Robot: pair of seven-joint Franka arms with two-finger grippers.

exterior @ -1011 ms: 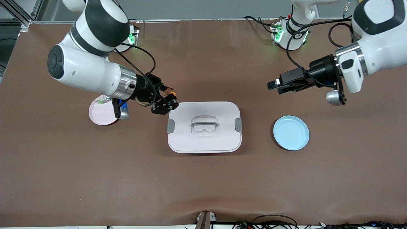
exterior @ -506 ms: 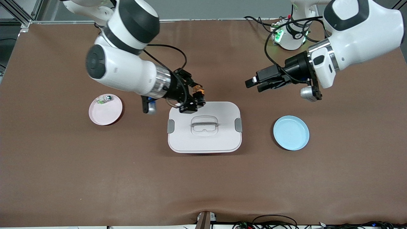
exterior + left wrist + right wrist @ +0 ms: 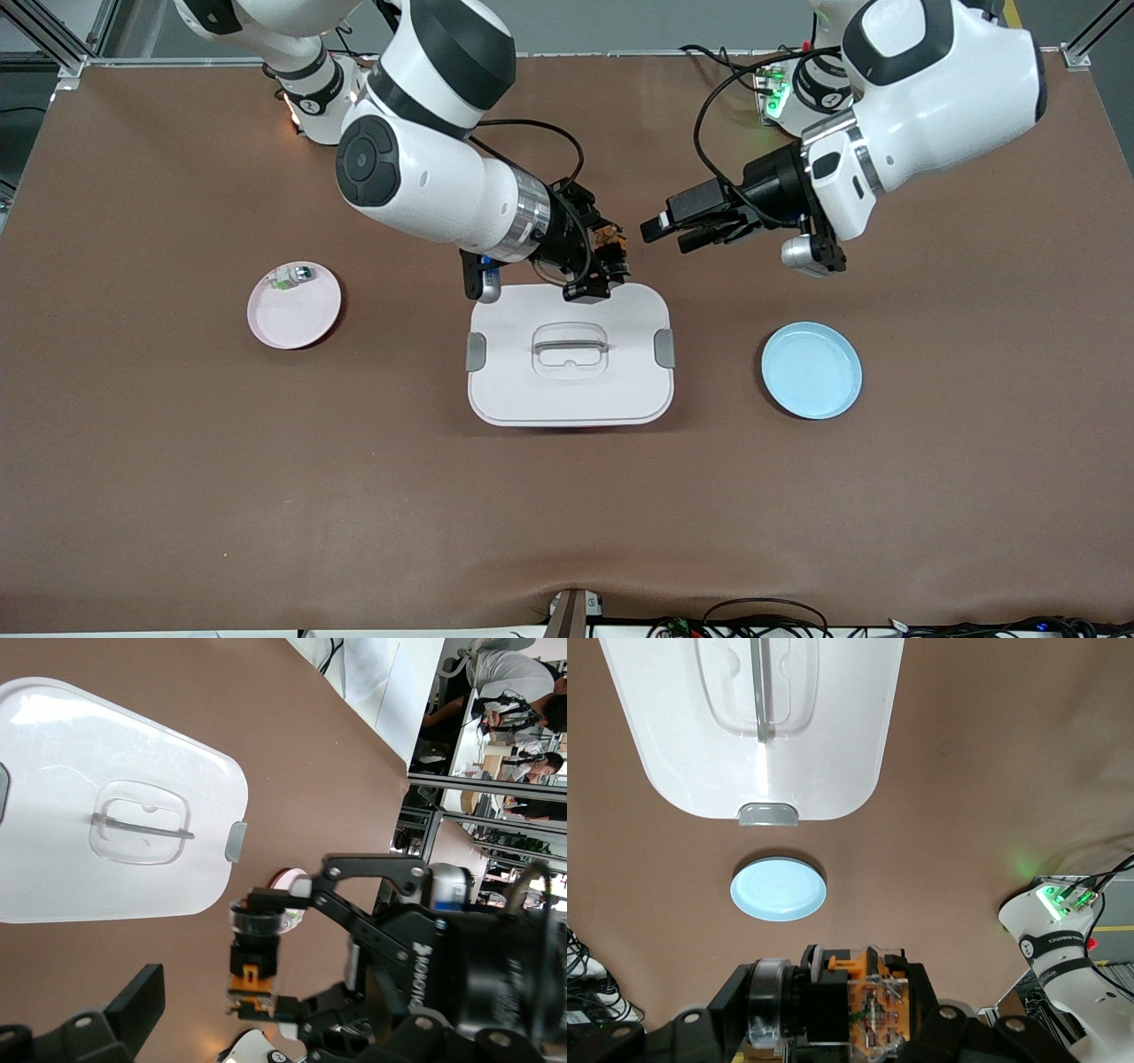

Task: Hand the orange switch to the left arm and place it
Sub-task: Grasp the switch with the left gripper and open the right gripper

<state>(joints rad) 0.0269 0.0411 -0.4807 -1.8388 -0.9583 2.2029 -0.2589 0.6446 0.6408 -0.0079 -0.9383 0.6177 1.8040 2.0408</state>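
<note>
My right gripper (image 3: pixel 609 264) is shut on the orange switch (image 3: pixel 609 239), a small black and orange part, and holds it over the edge of the white box (image 3: pixel 569 390) that lies farthest from the front camera. In the right wrist view the orange switch (image 3: pixel 864 997) sits crosswise between the black fingers (image 3: pixel 749 992). My left gripper (image 3: pixel 663 232) hangs open in the air a short way from the switch, toward the left arm's end of the table. The left wrist view shows the switch (image 3: pixel 254 961) in the other gripper, beside the box (image 3: pixel 53 859).
A pink plate (image 3: pixel 297 319) holding a small silver-and-green part (image 3: pixel 291 276) lies toward the right arm's end of the table. A light blue plate (image 3: pixel 811 369) lies toward the left arm's end, beside the box. Cables run along the table's near edge.
My right arm has carried the switch along the box's edge, away from the pink plate. My left gripper has moved in toward it, still open.
</note>
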